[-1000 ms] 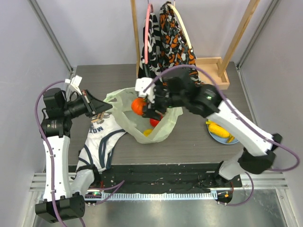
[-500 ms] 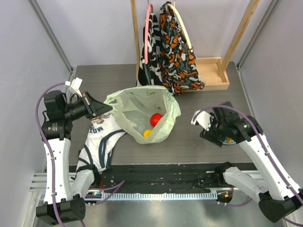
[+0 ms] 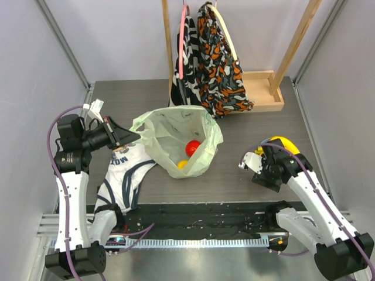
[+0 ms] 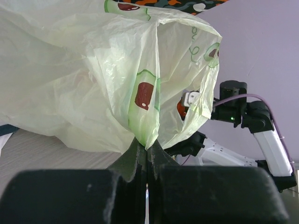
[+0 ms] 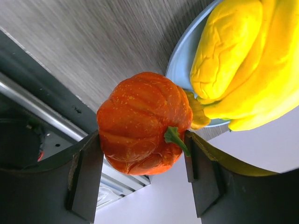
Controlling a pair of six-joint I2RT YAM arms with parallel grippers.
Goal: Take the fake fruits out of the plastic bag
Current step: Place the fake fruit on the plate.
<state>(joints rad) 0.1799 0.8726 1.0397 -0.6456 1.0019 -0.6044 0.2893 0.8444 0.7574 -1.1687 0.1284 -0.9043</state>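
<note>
Dark grey table (image 3: 117, 96): plastic bag (image 3: 176, 132) mid; white striped garment (image 3: 126, 175) touching bag's left side; blue plate (image 5: 180, 56) right of bag; wooden stand base (image 3: 263, 93) behind-right.

Two robot arms, one left gripper (image 4: 147, 150) and one right gripper (image 5: 142, 158), share one table (image 3: 228, 175) with one plastic bag (image 3: 176, 126). At least six fake fruits can be counted. Two are inside the bag: one red ball (image 3: 193, 147) and one small yellow piece (image 3: 183, 164). One ribbed orange fruit (image 5: 142, 123) sits between the right gripper's fingers. Three lie on the one blue plate (image 5: 182, 56): one wrinkled yellow piece (image 5: 224, 42), one smooth yellow piece (image 5: 266, 79) and one small darker piece (image 5: 198, 114). Also in view are one white striped garment (image 3: 126, 175), one wooden rack (image 3: 263, 88) and two patterned cloths, one black-white cloth (image 3: 186, 64) and one orange cloth (image 3: 220, 64).
</note>
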